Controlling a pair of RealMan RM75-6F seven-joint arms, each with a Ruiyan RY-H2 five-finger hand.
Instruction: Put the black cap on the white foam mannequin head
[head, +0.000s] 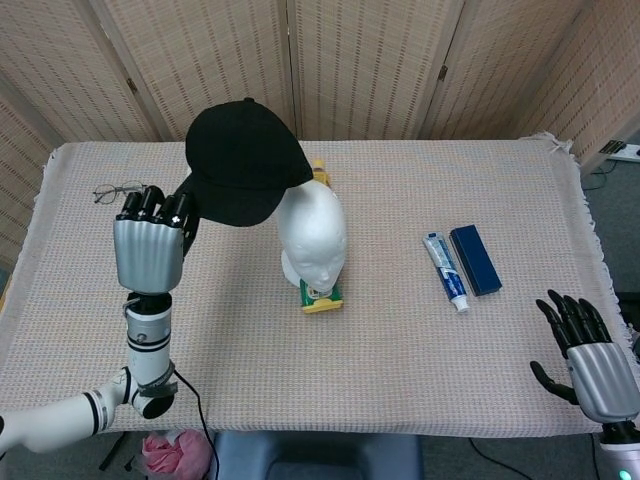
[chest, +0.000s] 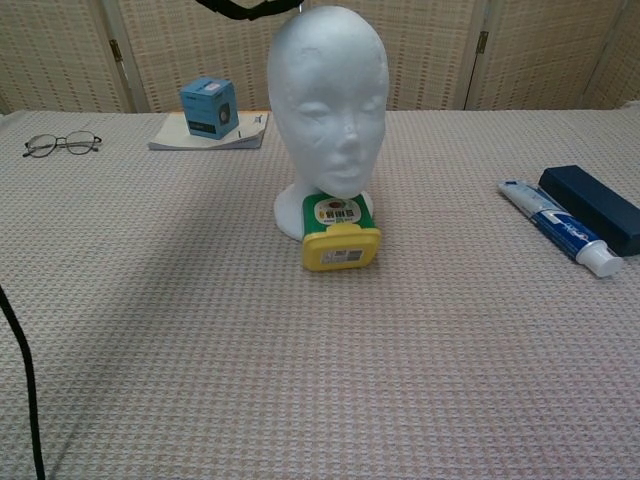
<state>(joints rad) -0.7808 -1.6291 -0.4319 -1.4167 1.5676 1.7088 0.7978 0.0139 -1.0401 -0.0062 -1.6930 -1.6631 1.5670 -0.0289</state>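
Observation:
My left hand (head: 150, 248) holds the black cap (head: 244, 162) by its edge, raised high above the table. The cap hangs just left of and partly over the back of the white foam mannequin head (head: 313, 236), which stands upright mid-table. In the chest view only the cap's lower rim (chest: 248, 8) shows at the top edge, left of the mannequin head (chest: 328, 100). My right hand (head: 590, 355) hovers above the near right corner with fingers spread and nothing in it.
A yellow-green bottle (head: 321, 297) lies at the mannequin's base. Glasses (head: 113, 192) sit far left; a blue box (chest: 209, 107) on a booklet sits behind. A toothpaste tube (head: 446, 270) and dark blue case (head: 475, 259) lie to the right.

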